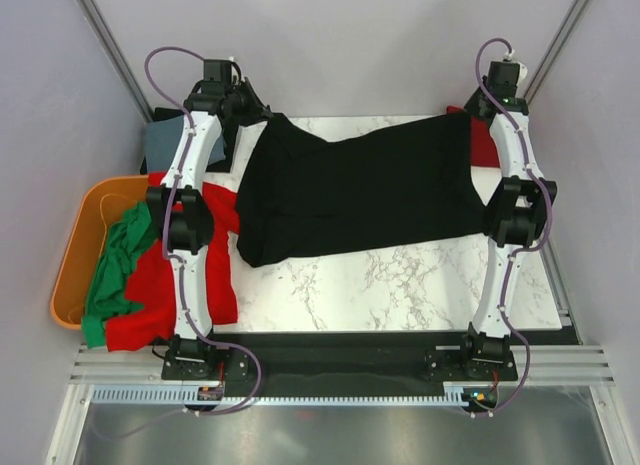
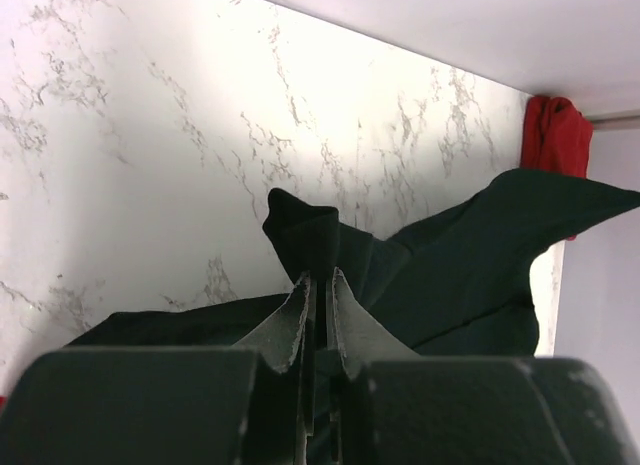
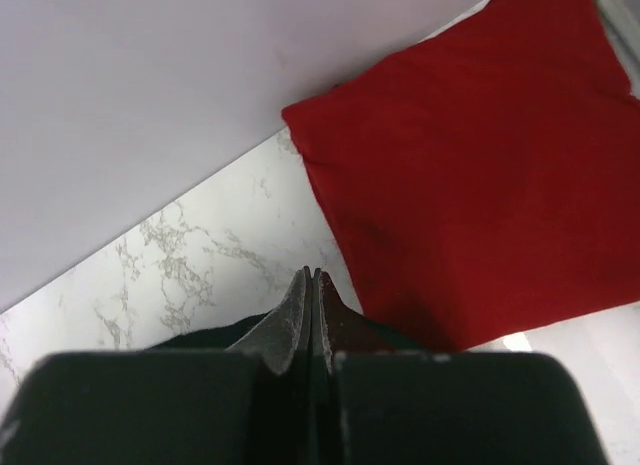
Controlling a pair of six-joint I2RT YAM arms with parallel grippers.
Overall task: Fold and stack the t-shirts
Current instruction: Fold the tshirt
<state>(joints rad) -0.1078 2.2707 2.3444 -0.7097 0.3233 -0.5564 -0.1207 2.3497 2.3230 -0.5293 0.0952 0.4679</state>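
Top external view has the black cloth t-shirt (image 1: 360, 190) stretched across the far half of the white marble-patterned bench (image 1: 400, 285), not yet folded, its ends drawn toward the two far corners. The left tool (image 2: 318, 285) is clamped on a bunched peak of that shirt near the far left corner. The right tool (image 3: 313, 282) has its fingers pressed together with black cloth right at the tips — pinching the shirt's other end, I judge. Just beyond, in the far right corner, lies a folded red cloth t-shirt (image 3: 480, 165) — seemingly one of the finished pieces. A grey-blue t-shirt (image 1: 168, 140) sits at the far left edge. A green t-shirt (image 1: 115, 270) and a crumpled red t-shirt (image 1: 150, 320) spill from the orange plastic tub (image 1: 72, 255) at the left edge. More folding and stacking remain.
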